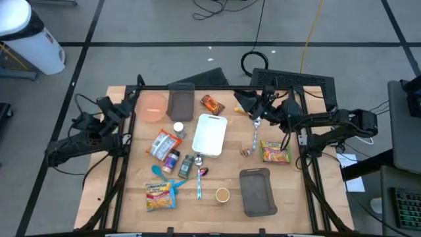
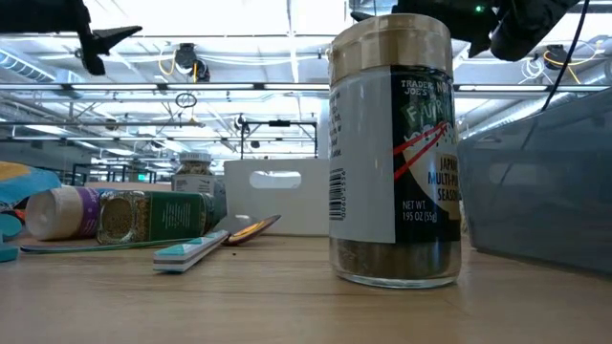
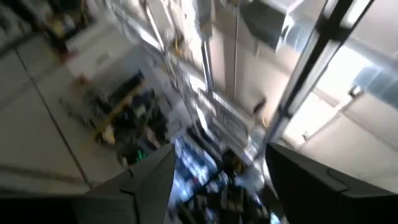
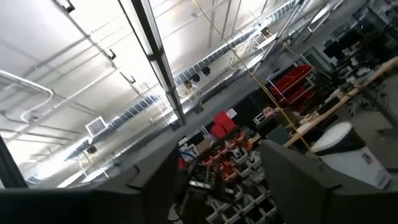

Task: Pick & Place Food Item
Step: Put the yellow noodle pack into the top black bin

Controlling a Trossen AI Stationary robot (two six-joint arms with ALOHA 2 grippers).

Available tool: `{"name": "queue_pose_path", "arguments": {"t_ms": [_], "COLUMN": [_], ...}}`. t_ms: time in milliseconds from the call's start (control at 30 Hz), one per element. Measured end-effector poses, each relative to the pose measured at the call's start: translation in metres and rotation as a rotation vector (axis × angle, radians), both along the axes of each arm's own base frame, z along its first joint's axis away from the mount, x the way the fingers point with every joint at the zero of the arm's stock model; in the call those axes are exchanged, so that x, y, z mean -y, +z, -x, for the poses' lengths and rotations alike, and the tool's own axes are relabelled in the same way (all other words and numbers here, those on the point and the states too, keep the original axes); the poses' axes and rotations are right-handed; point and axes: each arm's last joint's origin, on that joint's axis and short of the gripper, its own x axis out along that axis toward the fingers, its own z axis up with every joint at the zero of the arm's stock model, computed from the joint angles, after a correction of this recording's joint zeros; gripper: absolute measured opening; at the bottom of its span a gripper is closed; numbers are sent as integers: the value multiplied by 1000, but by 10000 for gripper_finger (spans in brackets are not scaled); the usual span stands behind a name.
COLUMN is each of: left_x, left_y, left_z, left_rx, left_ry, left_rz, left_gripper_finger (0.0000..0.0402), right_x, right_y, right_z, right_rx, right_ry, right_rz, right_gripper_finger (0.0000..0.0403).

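Note:
Food items lie spread over the wooden table [image 1: 131, 197]: an orange snack packet [image 1: 212, 103], a noodle packet [image 1: 275, 152], a yellow chip bag [image 1: 160, 195], a red-and-white packet [image 1: 164, 143] and small jars [image 1: 178, 130]. An upright seasoning jar [image 2: 394, 153] stands near the front edge. My left gripper [image 3: 217, 152] is open, raised at the table's left edge beside the orange bowl [image 1: 152, 106], pointing upward. My right gripper [image 4: 217, 149] is open, raised over the far right part of the table, also pointing upward. Neither has anything between its fingers.
A white bin stands mid-table. One grey tray [image 1: 181, 102] sits at the far edge, another [image 1: 257, 191] at the near right. Spoons and lying jars [image 2: 143, 216] are scattered between them.

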Motion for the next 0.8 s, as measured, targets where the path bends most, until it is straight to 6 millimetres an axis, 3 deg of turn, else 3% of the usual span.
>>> {"name": "queue_pose_path", "arguments": {"t_ms": [167,500,667,800], "left_x": [-2,-8,-12,-14], "left_y": [9,-8,-19,-12], "left_z": [1,-35,-54,-66], "left_rx": [87,-160,-282,-422], "left_ry": [84,-56,-99,-119], "left_rz": [2,17,49,55], "left_gripper_finger": [291,294,294,294], "right_x": [-1,-3,-1,9], "right_y": [-3,-1,12,21], "right_z": [-3,-8,-24,-30], "right_rx": [-11,-105,-333,-611], "right_ry": [9,114,192,193], "right_rz": [-10,66,151,209], "right_gripper_finger": [260,256,250,251]}}
